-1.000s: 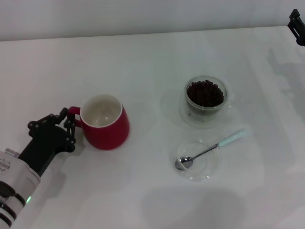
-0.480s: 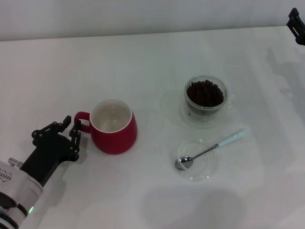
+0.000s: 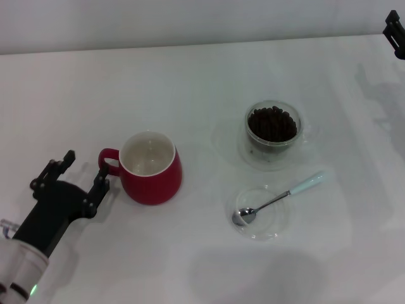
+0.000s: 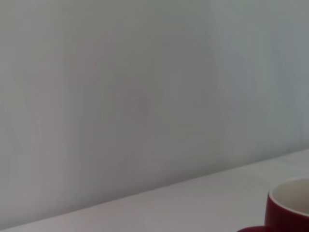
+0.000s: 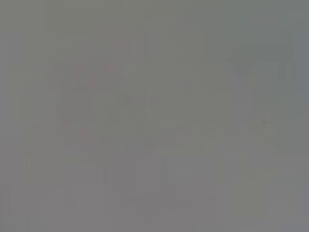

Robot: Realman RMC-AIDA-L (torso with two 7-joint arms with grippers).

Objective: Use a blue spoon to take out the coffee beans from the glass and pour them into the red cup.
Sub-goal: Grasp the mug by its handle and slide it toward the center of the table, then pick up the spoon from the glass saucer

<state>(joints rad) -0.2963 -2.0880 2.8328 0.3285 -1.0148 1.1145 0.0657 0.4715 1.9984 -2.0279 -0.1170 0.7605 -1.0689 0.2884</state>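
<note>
The red cup (image 3: 152, 168) stands upright at the left of the white table, its white inside empty and its handle toward my left gripper (image 3: 84, 168). That gripper is open just left of the handle, its right finger still against it. The cup's rim also shows in the left wrist view (image 4: 289, 205). The glass (image 3: 273, 129) full of coffee beans (image 3: 272, 123) stands on a clear saucer at the centre right. The blue spoon (image 3: 278, 199) lies with its metal bowl in a flat clear dish (image 3: 264, 212) in front of the glass. My right gripper (image 3: 395, 30) is parked at the far right edge.
The clear saucer (image 3: 248, 152) under the glass lies just behind the flat dish. The table's back edge meets a pale wall (image 3: 190, 19). The right wrist view shows only a plain grey surface.
My left gripper pushed the red cup to the right by its handle, then let go, opened and drew back toward the lower left. The cup now stands unheld.
</note>
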